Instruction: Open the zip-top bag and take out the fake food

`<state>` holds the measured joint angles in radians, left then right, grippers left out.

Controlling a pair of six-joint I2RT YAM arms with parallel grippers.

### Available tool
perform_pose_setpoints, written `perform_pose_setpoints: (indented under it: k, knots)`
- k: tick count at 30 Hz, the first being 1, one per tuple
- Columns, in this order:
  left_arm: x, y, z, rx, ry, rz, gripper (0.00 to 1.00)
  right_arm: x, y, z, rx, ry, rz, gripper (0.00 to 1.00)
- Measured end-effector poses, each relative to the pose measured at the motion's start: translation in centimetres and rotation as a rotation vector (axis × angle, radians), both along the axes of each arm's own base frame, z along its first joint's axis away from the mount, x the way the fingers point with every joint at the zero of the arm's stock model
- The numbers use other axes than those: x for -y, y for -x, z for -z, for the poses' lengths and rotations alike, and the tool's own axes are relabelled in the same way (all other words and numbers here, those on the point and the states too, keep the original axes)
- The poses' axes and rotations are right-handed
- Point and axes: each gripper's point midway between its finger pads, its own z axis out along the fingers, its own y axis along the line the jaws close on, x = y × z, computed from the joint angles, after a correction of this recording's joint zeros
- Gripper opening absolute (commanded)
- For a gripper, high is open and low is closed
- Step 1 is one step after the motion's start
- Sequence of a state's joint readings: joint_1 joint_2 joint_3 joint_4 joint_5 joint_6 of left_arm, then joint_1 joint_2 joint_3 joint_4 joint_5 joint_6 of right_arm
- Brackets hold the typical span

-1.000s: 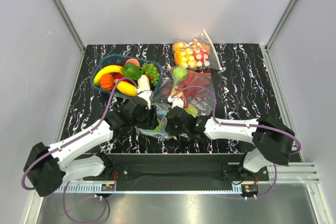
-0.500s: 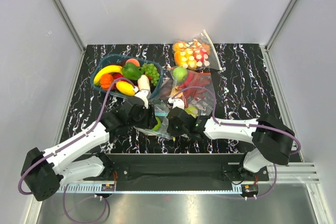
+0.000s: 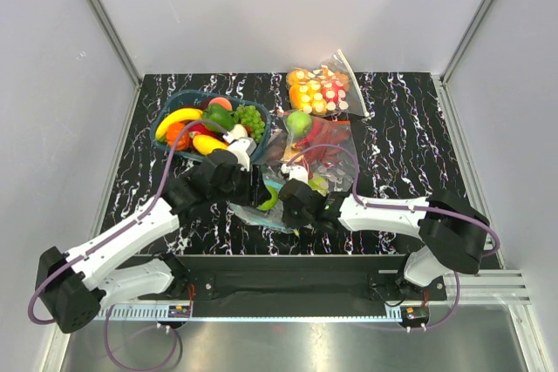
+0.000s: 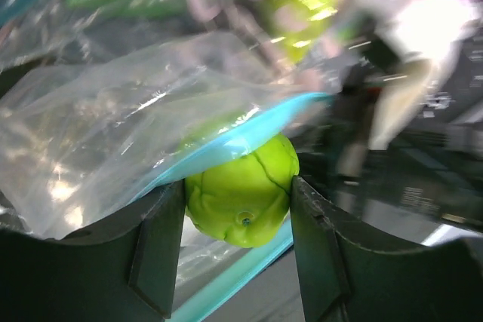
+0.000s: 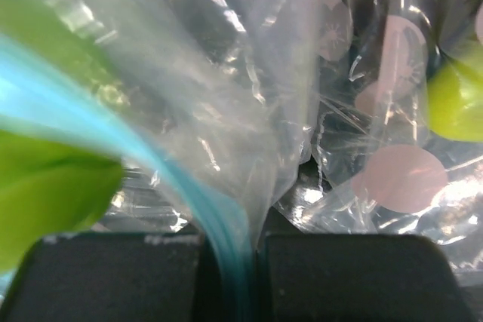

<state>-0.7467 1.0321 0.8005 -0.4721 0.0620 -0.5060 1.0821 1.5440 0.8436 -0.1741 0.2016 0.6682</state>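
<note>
Pulling back, my left end effector (image 4: 238,195) grips a green fruit (image 4: 241,186); my right end effector (image 5: 230,256) pins the zip-top bag (image 4: 113,133). Next: lift clear.

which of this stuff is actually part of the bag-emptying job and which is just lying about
In the job:
- zip-top bag, pinched at its teal strip by the right fingers
- green fruit, held between the left fingers
- plastic fruit heap at back left

Lying about:
- bag of red peppers
- bag of orange and red-white pieces
</note>
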Motion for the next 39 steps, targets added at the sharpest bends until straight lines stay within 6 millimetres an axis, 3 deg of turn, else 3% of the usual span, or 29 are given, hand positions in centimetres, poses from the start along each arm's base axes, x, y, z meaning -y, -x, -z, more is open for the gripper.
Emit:
perform_pose_setpoints:
  k: [4,12,18,21,24,28,35,39]
  knots:
    - [0.9,0.2,-2.1,0.027,0.063,0.037,0.49,0.9,0.1,0.3,-0.002,0.039,0.010,0.00]
    - [1.7,0.2,-4.4,0.052,0.109,0.067,0.48,1.7,0.1,-0.9,0.015,0.042,0.021,0.00]
    - [1.8,-1.9,-11.0,0.194,0.171,0.052,0.48,2.4,0.2,-1.7,0.028,0.041,0.029,0.00]
    - [0.9,-3.4,-13.9,0.270,0.183,0.014,0.48,2.8,0.3,-1.9,0.030,0.043,0.032,0.00]
    - [-0.4,-4.8,-15.6,0.324,0.173,-0.033,0.49,3.2,0.3,-2.2,0.039,0.046,0.039,0.00]
    - [-2.2,-7.0,-15.3,0.352,0.089,-0.116,0.49,3.7,0.5,-2.8,0.041,0.046,0.041,0.00]
    - [-5.6,-11.7,-10.6,0.312,-0.138,-0.279,0.49,5.2,1.1,-4.3,0.059,0.030,0.051,0.00]
    - [-8.2,-13.3,-9.9,0.313,-0.201,-0.361,0.49,5.7,1.1,-5.2,0.075,0.020,0.060,0.00]
